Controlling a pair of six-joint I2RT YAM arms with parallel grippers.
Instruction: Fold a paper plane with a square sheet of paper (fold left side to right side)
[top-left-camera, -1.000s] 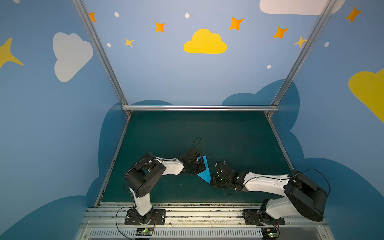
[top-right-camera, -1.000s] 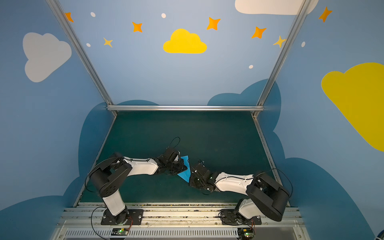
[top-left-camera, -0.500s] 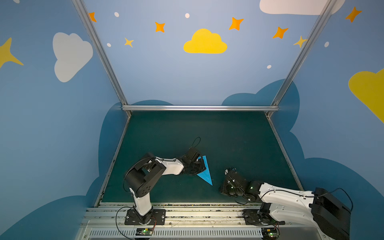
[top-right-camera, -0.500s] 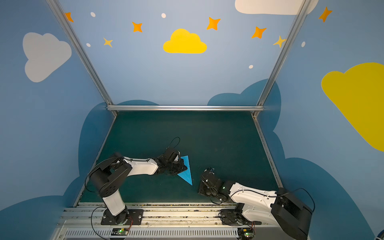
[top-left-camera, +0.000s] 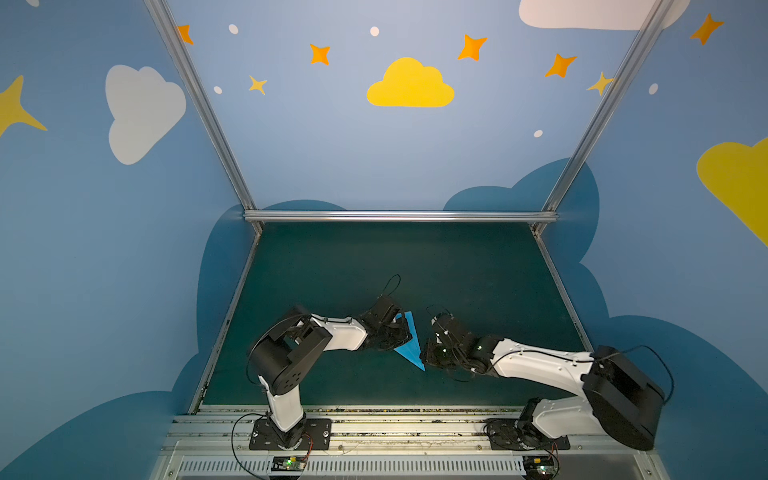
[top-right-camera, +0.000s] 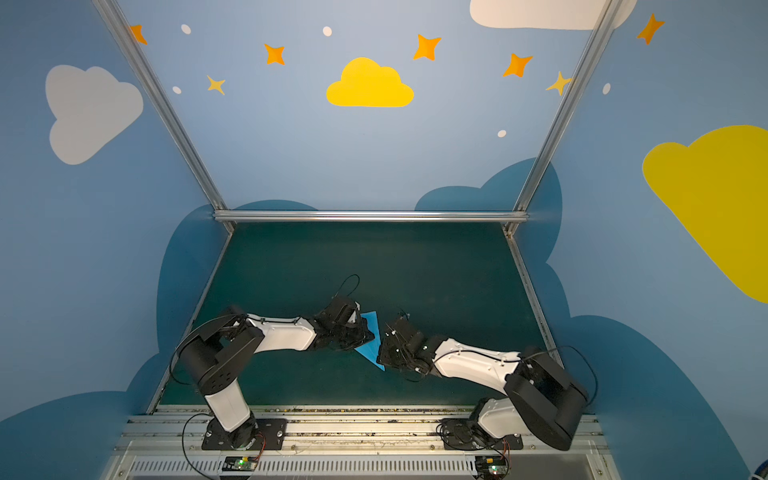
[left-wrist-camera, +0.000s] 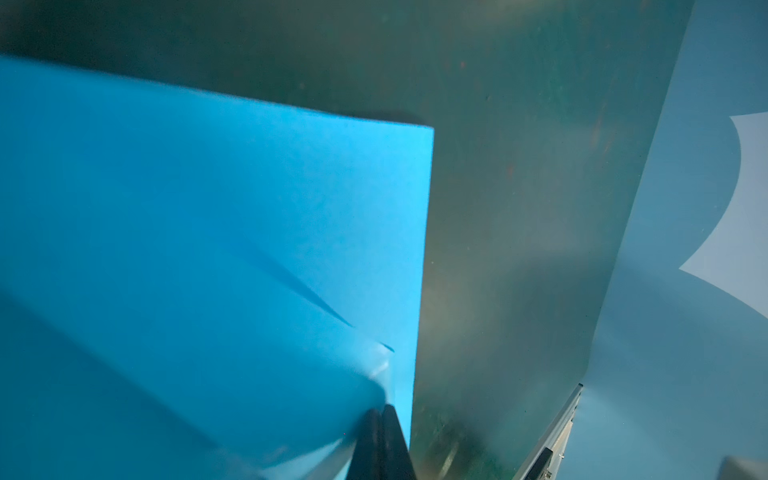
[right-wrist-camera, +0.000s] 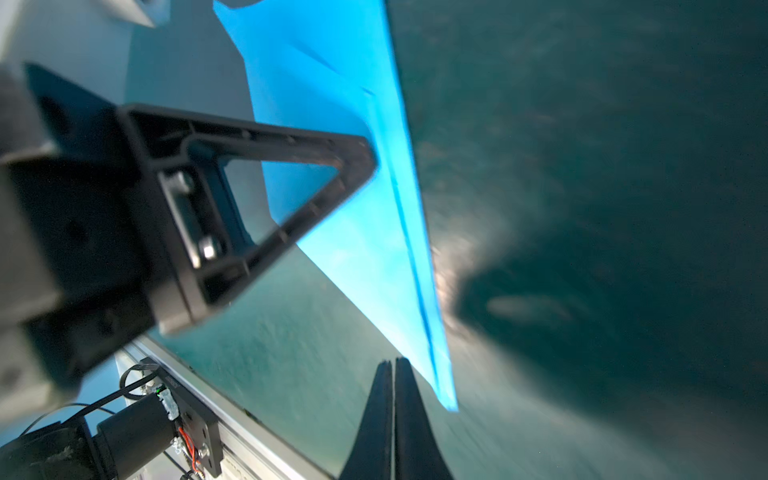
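The paper plane lies flat on the green bench, near the bench's front edge and between the two arms. In both top views it is a slim, bright blue wedge, with its broad end pointing away from the arm bases and its sharp nose pointing towards them.

The left tool comes in from the plane's left side. Its fingers are clenched tight together, and their joined tip bears on the blue paper close to one long edge, where a lifted fold runs up to it. It cannot be told whether a layer is nipped between the fingers. In the right wrist view, the same tool's black triangular finger touches the paper at about mid-length.

The right tool sits on the plane's right side, near the nose end. It is also clenched, with nothing between its fingers. Its tip is just beside the plane's long edge, and contact cannot be judged. In a top view, this tool stands hard against the right edge of the wedge.
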